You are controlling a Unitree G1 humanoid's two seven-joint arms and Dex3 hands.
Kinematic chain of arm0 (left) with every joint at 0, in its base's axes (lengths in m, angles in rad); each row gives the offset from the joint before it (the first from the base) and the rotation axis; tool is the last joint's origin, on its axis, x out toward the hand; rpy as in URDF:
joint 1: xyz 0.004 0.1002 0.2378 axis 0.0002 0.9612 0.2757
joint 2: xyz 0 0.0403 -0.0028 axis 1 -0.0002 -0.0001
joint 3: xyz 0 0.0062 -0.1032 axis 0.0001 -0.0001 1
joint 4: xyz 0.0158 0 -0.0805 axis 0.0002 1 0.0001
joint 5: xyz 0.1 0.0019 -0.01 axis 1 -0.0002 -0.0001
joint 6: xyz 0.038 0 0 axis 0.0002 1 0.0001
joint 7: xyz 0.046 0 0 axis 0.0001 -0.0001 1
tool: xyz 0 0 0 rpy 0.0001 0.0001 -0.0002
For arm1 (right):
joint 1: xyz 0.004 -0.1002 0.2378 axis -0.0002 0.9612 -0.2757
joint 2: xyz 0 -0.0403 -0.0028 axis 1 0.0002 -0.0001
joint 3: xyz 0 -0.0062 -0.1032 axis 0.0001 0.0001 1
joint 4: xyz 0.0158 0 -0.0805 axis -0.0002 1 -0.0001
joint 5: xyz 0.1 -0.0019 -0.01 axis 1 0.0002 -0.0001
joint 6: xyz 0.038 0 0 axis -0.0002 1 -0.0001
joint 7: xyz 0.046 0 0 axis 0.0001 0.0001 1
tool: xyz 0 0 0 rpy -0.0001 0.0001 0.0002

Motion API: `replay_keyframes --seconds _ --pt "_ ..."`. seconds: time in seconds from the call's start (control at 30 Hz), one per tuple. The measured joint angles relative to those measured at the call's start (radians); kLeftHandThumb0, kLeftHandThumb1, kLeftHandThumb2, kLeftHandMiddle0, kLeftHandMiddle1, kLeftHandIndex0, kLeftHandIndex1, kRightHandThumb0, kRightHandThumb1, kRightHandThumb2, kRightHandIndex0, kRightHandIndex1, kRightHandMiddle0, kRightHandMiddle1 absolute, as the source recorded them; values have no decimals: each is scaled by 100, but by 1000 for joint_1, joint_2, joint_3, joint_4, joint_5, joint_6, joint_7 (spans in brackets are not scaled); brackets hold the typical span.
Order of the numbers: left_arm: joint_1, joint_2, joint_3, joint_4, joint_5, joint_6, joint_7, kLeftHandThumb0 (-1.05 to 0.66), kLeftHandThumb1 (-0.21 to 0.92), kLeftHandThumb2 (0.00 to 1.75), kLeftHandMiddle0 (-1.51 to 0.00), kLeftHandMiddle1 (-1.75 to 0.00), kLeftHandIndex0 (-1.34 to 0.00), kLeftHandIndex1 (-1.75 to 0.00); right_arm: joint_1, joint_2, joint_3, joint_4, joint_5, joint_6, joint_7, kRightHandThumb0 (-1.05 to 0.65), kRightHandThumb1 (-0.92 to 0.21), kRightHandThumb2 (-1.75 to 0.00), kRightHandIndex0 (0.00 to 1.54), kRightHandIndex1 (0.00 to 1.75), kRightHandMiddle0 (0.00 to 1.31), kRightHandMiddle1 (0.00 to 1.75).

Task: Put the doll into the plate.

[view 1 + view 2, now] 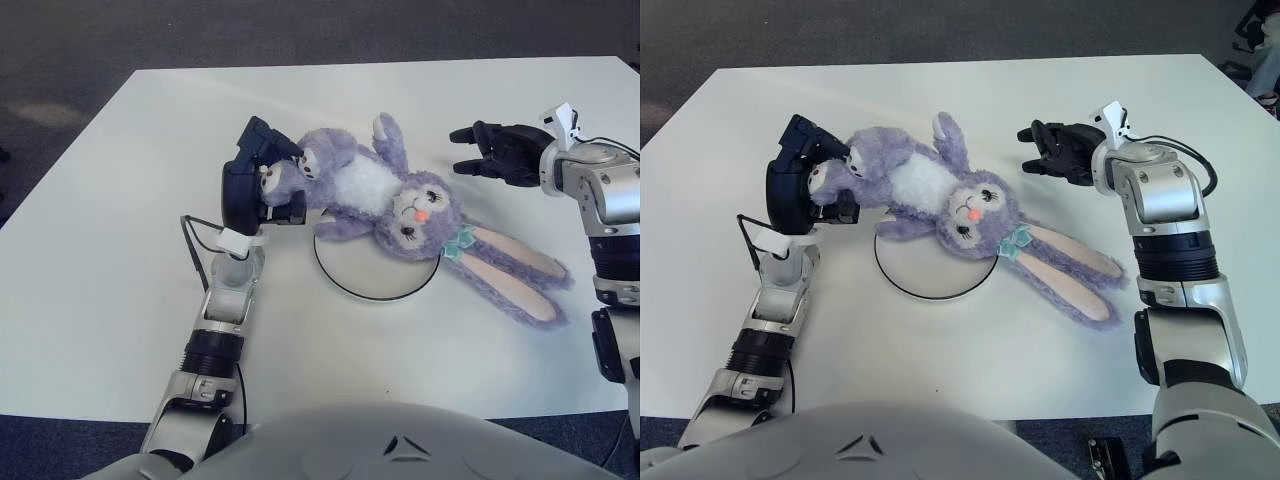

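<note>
Purple plush rabbit doll [385,200] lying across far rim of white plate [375,275], head over it, feet clasped by left hand [255,185]; right hand [497,152] beside doll, fingers spread, empty.

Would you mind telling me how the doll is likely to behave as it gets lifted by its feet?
Probably floppy: the doll is soft plush, so held by the left hand at its feet, head and long ears would likely dangle. It looks light. Its fuzzy surface should grip rather than slip. The right hand shows beside it, open.
</note>
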Motion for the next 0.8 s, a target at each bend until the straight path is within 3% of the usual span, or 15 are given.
replay_keyframes --seconds 0.23,0.57,0.8 --pt "29 -2 -15 -64 -110 56 -62 -50 26 139 -130 -175 -66 -175 2 0 0 5 -1 0 0 -73 -92 -87 12 48 0 58" --pt "54 2 -48 -113 -275 56 -207 -50 24 141 -125 -175 -67 -175 9 0 0 8 -3 0 -1 -71 -92 -87 11 47 0 56" --pt "127 28 -96 -257 -479 191 -335 -48 31 132 -117 -175 -62 -175 14 0 0 22 -5 -16 0 -69 -92 -88 11 47 0 56"
